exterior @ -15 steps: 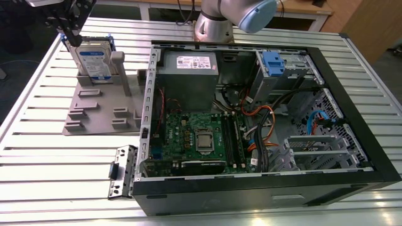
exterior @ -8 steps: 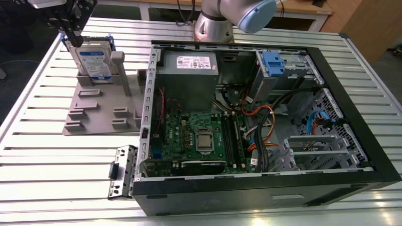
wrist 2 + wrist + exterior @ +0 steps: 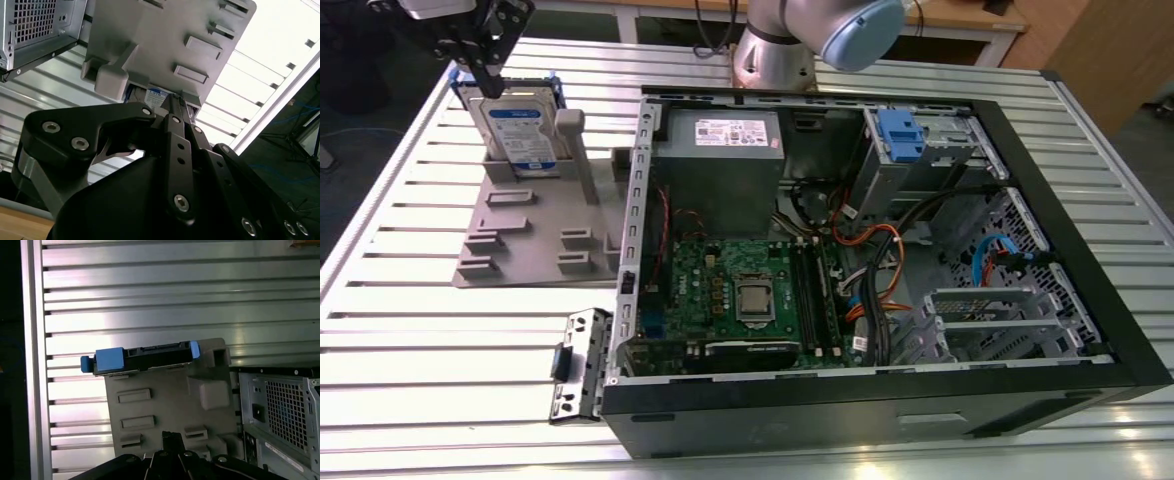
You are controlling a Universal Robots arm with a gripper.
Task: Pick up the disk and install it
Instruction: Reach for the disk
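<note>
Fingers together and empty, the gripper (image 3: 486, 82) hangs by the disk (image 3: 520, 130) standing in the grey holder (image 3: 520, 240) beside the computer case (image 3: 881, 405); the first wrist view shows its blue bracket (image 3: 109, 360) edge-on.

The arm (image 3: 774, 45) stands at the top middle of the exterior view, where a grey joint with a pale blue cap (image 3: 865, 35) bends over. The end effector (image 3: 490, 82) hangs at that view's upper left and points straight down. In both wrist views its black fingers (image 3: 177, 145) lie pressed together, tip against tip, and the bolted links on either side are folded inward toward them.
</note>
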